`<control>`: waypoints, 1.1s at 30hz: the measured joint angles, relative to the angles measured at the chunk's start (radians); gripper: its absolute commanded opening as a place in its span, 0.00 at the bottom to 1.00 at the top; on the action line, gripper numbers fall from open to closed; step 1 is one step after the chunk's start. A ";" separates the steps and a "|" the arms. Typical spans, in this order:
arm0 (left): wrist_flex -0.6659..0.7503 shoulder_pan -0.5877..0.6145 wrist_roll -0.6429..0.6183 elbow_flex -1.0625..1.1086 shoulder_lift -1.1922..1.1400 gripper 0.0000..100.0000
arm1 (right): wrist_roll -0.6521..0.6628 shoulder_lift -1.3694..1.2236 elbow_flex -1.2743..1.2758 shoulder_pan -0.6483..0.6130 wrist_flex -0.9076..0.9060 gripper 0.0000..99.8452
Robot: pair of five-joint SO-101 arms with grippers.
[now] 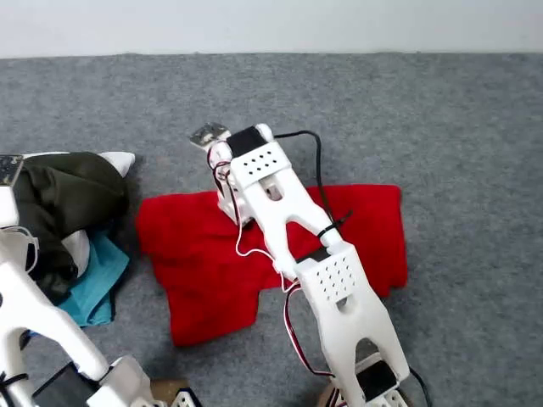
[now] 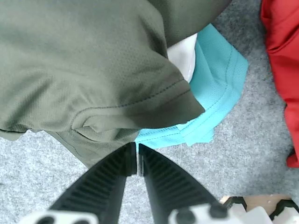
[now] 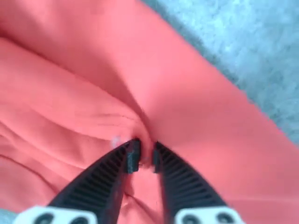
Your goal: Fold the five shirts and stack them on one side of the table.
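- The left gripper (image 2: pixel 137 161), black with ribbed fingers, sits nearest the front edge. Its jaws are pressed together with nothing between them, and the tips hover just over the hem of a dark olive-green shirt (image 2: pixel 84 60).
- That olive-green shirt lies crumpled on top of a loose pile at the left side of the table. Under it are a turquoise mesh shirt (image 2: pixel 219 79), whose edge spreads out toward the front, and a white shirt (image 2: pixel 184 56) that peeks out between the two.
- The red shirt (image 1: pixel 204 263), of soft plain cloth, lies spread and rumpled in the middle of the table, just beside the pile. One flap reaches toward the front.
- The white right arm stretches from the front across the red shirt. The right gripper (image 3: pixel 142 156) is down on the cloth near its far edge, with the jaws nearly together. They seem to pinch a small raised fold of the red fabric, though the contact itself is hard to see.
- A thin black cable (image 1: pixel 318 170) loops beside this arm's wrist.
- The grey felt table cover (image 1: pixel 458 144) runs to the far edge, where it meets a pale wall (image 1: pixel 271 25).
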State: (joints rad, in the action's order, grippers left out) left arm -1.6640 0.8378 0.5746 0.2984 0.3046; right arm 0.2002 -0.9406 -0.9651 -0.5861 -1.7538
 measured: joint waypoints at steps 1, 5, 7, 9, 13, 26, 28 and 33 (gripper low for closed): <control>0.000 0.000 0.000 0.000 0.000 0.01 | 0.000 0.000 -0.006 0.000 0.000 0.17; 0.000 0.000 0.000 0.000 0.000 0.01 | 0.000 0.046 -0.012 -0.046 0.000 0.14; 0.000 0.000 0.000 0.000 0.000 0.01 | 0.000 0.075 -0.012 -0.086 0.000 0.11; 0.005 0.000 0.000 0.000 0.000 0.01 | 0.000 0.084 -0.012 -0.127 0.000 0.08; 0.018 0.000 0.000 0.000 0.000 0.01 | 0.000 0.084 -0.012 -0.190 0.014 0.01; 0.021 0.000 0.000 0.000 0.000 0.01 | 0.114 -0.006 -0.015 -0.057 0.364 0.01; 0.021 0.000 0.000 0.000 0.000 0.01 | 0.114 -0.006 -0.015 -0.025 0.373 0.01; 0.021 0.000 0.000 0.000 0.000 0.01 | 0.114 0.002 -0.049 -0.038 0.261 0.01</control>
State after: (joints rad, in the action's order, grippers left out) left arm -1.6425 0.8378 0.5746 0.2984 0.3046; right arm 0.3138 -0.9390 -1.0142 -0.6245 -1.4929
